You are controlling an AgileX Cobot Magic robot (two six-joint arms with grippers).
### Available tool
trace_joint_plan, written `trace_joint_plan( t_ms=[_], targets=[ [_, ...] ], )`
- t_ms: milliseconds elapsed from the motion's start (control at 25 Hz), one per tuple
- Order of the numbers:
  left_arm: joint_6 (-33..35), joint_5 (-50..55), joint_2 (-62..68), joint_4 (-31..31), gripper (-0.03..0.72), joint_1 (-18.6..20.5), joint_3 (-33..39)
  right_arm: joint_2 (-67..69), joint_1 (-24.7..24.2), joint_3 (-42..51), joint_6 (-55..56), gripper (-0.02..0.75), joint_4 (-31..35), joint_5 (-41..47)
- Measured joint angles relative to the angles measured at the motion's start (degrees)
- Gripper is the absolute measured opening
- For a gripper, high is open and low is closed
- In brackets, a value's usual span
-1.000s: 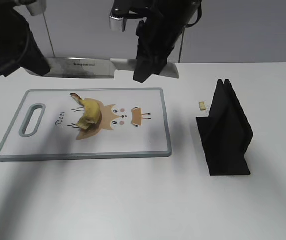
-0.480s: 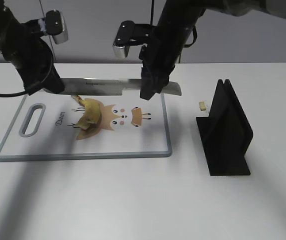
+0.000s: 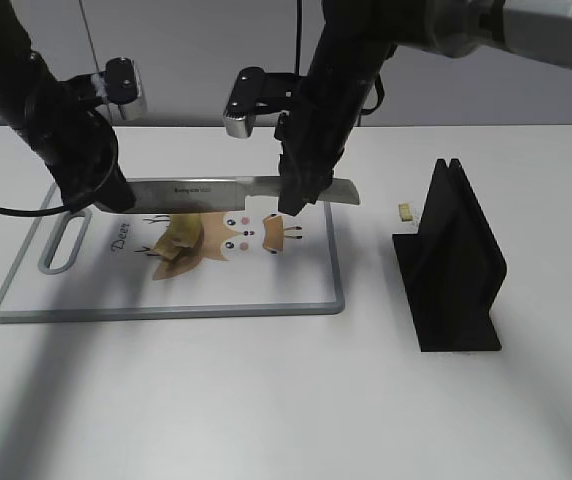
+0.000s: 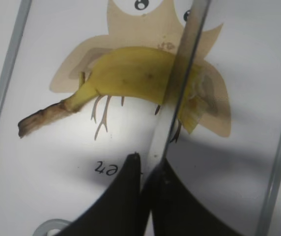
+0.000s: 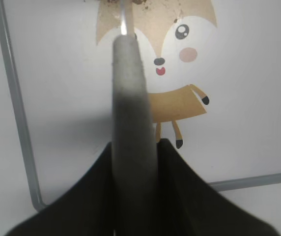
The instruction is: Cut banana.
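The banana [image 3: 174, 243], a short yellow stub with a brown stem, lies on the white cutting board [image 3: 166, 312] over the deer print. In the left wrist view the banana [image 4: 130, 73] is crossed near its cut end by the knife [image 4: 180, 88]. The knife [image 3: 216, 190] hangs level across the board and hides the banana's top. I cannot tell whether the blade touches the banana. My left gripper [image 3: 111, 195] [image 4: 148, 169] is shut on the blade's tip end. My right gripper [image 3: 301, 190] [image 5: 133, 147] is shut on the grey handle [image 5: 130, 98].
A black knife stand [image 3: 456, 270] stands on the table to the right of the board. A tiny pale crumb [image 3: 404, 211] lies behind it. The board's grey rim [image 5: 17, 123] and its handle hole [image 3: 64, 240] are in view.
Both arms have lowered the knife from behind and above the board to just over the banana. The banana has not moved.
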Motion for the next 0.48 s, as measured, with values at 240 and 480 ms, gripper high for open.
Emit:
trace_joint_plan(
  t_ms=[240, 480],
  targets=[
    [0.0, -1.2, 0.2, -0.5, 0.031, 0.0, 0.0, 0.1, -0.5, 0.0, 0.0, 0.181, -0.1, -0.5],
    [0.1, -1.6, 0.3, -0.1, 0.031, 0.0, 0.1, 1.0, -0.5, 0.0, 0.0, 0.182, 0.6, -1.0]
  ],
)
